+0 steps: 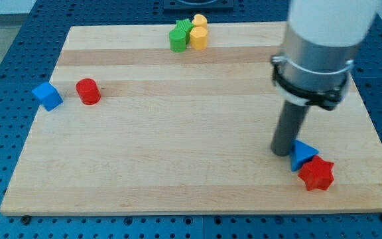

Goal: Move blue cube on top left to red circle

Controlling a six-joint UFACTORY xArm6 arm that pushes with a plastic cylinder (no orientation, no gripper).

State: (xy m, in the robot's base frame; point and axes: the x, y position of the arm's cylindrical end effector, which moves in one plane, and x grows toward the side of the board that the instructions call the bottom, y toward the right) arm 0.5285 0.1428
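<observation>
The blue cube (48, 95) sits at the board's left edge, just left of the red circle (88, 91), a short red cylinder; a small gap shows between them. My tip (283, 152) rests on the board at the view's lower right, far from both, touching the left side of a blue triangular block (302, 154). A red star (317, 174) lies right below that blue block.
At the view's top centre a green star (182, 27), a green cylinder (178, 40) and two yellow blocks (198, 34) stand clustered at the board's top edge. The wooden board (178, 159) lies on a blue perforated table.
</observation>
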